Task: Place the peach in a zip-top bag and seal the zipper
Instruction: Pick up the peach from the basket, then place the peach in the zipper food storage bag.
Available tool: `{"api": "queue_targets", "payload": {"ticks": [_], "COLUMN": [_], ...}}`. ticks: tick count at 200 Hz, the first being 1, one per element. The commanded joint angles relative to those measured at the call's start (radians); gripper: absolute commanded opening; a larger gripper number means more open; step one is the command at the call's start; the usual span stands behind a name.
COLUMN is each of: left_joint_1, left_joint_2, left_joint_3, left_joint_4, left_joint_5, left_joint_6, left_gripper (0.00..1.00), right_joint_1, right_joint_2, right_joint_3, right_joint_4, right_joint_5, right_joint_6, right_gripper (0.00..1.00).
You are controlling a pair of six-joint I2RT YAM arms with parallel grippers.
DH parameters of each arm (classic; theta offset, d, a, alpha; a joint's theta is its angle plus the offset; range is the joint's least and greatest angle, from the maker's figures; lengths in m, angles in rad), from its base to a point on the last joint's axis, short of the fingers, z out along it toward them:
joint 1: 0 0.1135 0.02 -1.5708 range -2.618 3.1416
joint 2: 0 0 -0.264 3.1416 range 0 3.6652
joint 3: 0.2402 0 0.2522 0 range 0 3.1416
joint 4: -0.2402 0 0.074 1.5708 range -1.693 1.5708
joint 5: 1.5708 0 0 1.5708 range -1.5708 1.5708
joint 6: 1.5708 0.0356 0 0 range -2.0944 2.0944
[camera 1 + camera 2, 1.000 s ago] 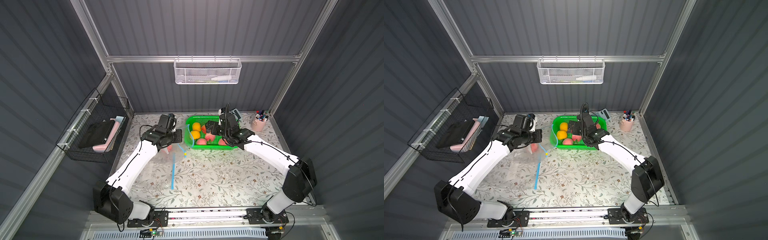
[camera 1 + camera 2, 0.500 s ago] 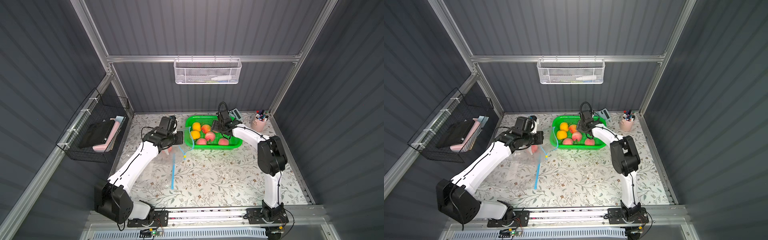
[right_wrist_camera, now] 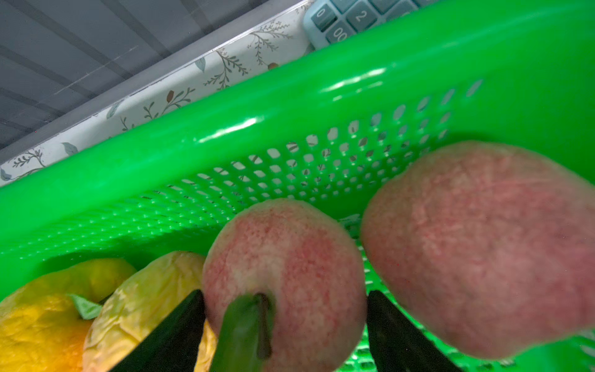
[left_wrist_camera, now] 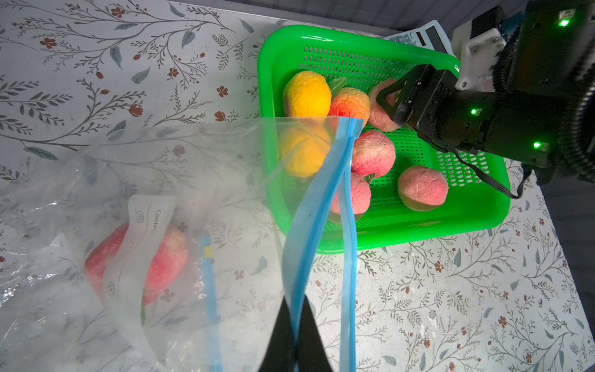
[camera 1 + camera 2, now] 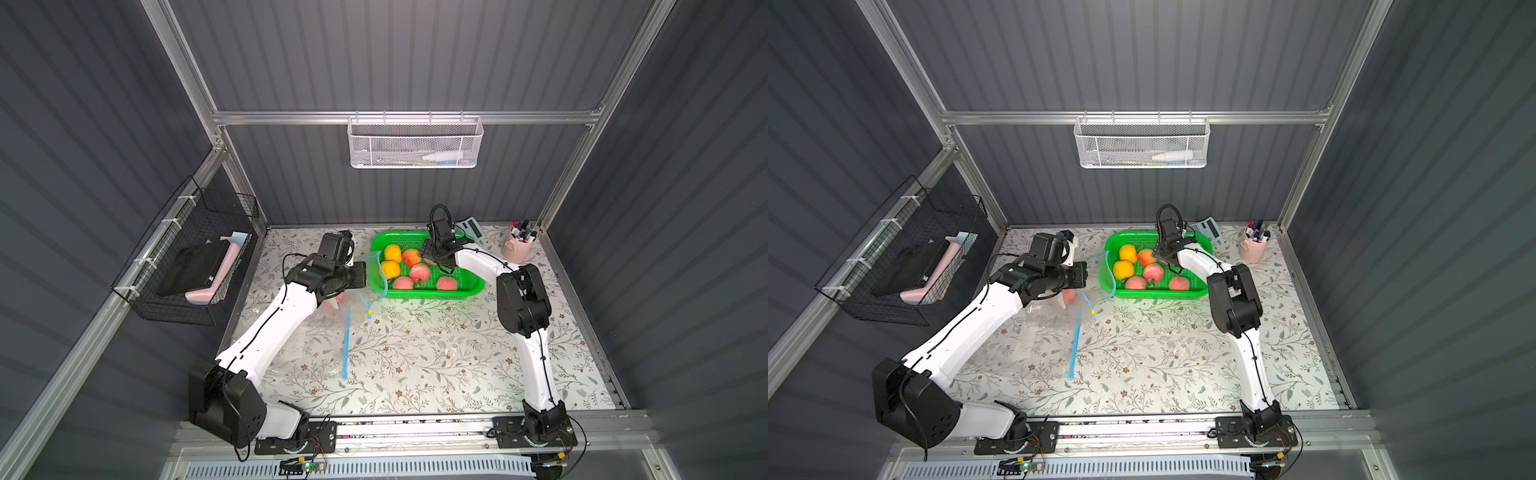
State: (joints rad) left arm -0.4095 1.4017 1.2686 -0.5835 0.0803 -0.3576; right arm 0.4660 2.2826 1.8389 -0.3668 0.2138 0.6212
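A clear zip-top bag [image 4: 193, 180] with a blue zipper lies on the table left of the green basket [image 5: 473, 286], and both top views show it. One peach [image 4: 161, 264] sits inside it. My left gripper [image 4: 294, 322] is shut on the bag's blue zipper edge [image 4: 322, 180] and holds the mouth up beside the basket. My right gripper [image 3: 285, 293] reaches down into the basket. Its open fingers straddle a pink peach [image 3: 283, 251] with a green leaf. Another peach [image 3: 483, 251] lies close beside it.
The basket [image 4: 354, 42] also holds yellow-orange fruits [image 5: 392, 253] and more peaches [image 5: 446, 283]. A calculator [image 5: 471, 228] and a pink pen cup [image 5: 517, 249] stand behind it at the back right. A black wire basket [image 5: 195, 266] hangs on the left wall.
My right arm has swung its elbow inward and lowered the gripper into the basket, where the jaws have narrowed around a peach. The left arm has kept the bag's edge almost still.
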Motion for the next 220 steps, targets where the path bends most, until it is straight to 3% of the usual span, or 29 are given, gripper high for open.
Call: {"api": "queue_targets", "payload": {"ticks": [1, 33, 57, 107, 161, 220], "left_joint_1": [0.006, 0.006, 0.006, 0.006, 0.006, 0.006], "left_joint_2": [0.006, 0.007, 0.007, 0.017, 0.012, -0.002], "left_joint_3": [0.000, -0.001, -0.003, 0.006, 0.002, 0.019], "left_joint_4": [0.004, 0.006, 0.009, 0.020, 0.025, 0.015], "left_joint_5": [0.011, 0.014, 0.017, 0.030, 0.053, 0.084], "left_joint_6": [0.002, 0.003, 0.001, -0.002, -0.008, -0.010], "left_gripper": [0.00, 0.00, 0.00, 0.00, 0.00, 0.00], "right_joint_1": [-0.010, -0.017, -0.018, -0.021, -0.021, -0.017], "right_joint_2": [0.035, 0.063, 0.058, -0.058, -0.360, -0.670], "right_joint_3": [0.029, 0.059, 0.064, 0.048, -0.264, -0.552], "right_joint_4": [-0.011, -0.020, -0.024, -0.065, 0.056, 0.224], "right_joint_5": [0.000, -0.022, -0.042, -0.067, -0.199, -0.546], "right_joint_6": [-0.002, -0.016, -0.029, -0.035, -0.077, -0.097], "right_gripper": [0.80, 0.78, 0.69, 0.64, 0.64, 0.64]}}
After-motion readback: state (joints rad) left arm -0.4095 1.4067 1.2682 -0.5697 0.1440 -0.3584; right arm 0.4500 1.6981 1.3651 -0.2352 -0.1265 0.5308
